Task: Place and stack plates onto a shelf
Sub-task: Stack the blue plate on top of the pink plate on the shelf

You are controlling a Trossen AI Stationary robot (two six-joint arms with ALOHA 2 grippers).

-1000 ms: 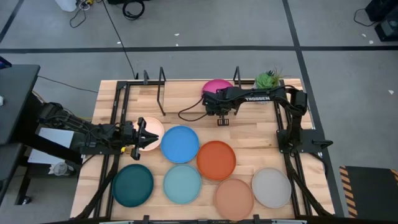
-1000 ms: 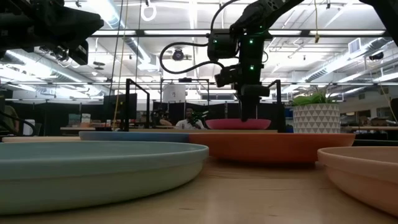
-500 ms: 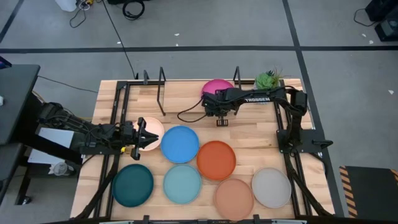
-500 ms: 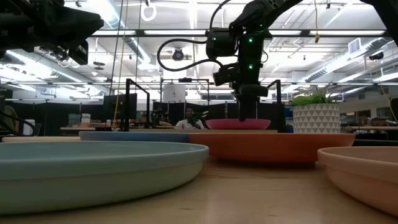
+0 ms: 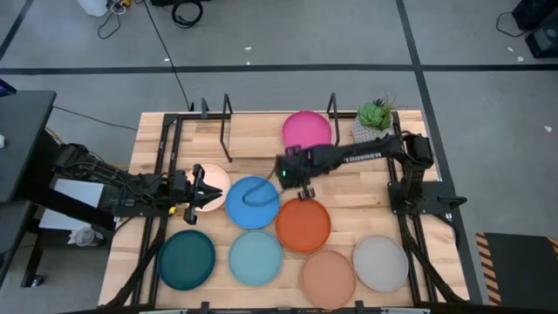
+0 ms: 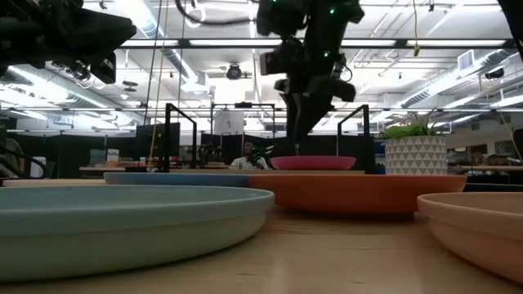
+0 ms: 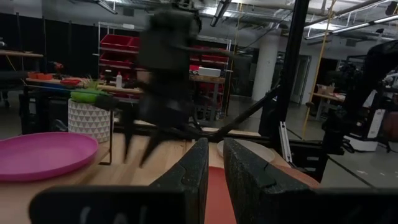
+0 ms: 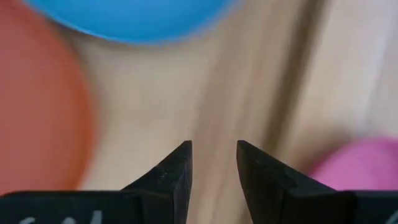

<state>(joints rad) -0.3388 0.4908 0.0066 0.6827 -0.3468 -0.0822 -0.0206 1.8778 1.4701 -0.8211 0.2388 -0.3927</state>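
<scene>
The magenta plate point(image 5: 307, 131) lies flat on the right half of the shelf point(image 5: 257, 138), a low wood board with black upright loops. My right gripper point(image 5: 305, 194) hangs open over bare wood between the blue plate point(image 5: 253, 202) and the orange plate point(image 5: 303, 224), its fingers pointing down and nothing between them point(image 8: 213, 152). In the low view it stands well above the plates point(image 6: 296, 139). My left gripper point(image 5: 199, 187) waits level above the left part of the cream-pink plate point(image 5: 215, 185), fingers together point(image 7: 214, 171). Several more plates lie flat along the near side.
A potted green plant point(image 5: 373, 113) stands at the shelf's right end. The dark teal point(image 5: 186, 259), light blue point(image 5: 255, 257), peach point(image 5: 329, 277) and grey point(image 5: 381, 262) plates fill the near part of the table. The shelf's left half is bare wood.
My right gripper has let go of the magenta plate, which stays flat on the shelf. It has risen and swung toward the table's near edge and a little to the left, ending between the blue and orange plates.
</scene>
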